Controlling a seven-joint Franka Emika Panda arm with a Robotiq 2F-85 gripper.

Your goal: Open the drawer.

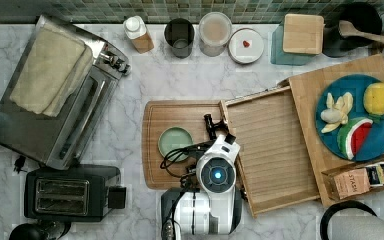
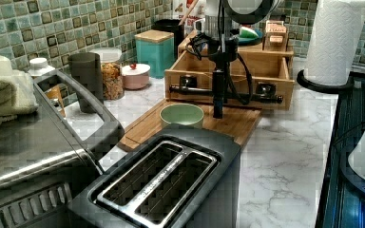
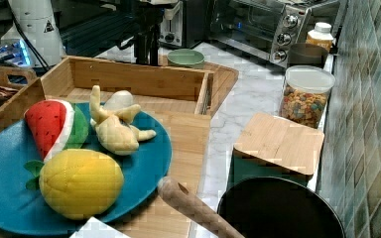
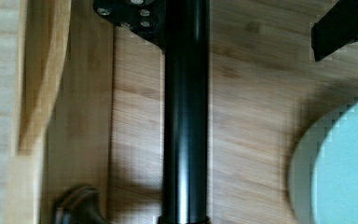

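Observation:
The drawer is a wide light-wood tray, pulled out from under the wooden stand, and its grained floor is bare. In the left view its front panel carries a long black bar handle. My gripper hangs straight down at that handle, a little toward the left view's left of the bar's middle. In the wrist view the handle runs between the two black fingers of my gripper, with a wide gap on one side. The gripper is open. In the top view the arm covers most of the handle.
A green bowl sits on the cutting board just in front of the drawer. A toaster and a toaster oven fill the top view's left. Jars line the back. A blue plate with toy fruit rests on the stand.

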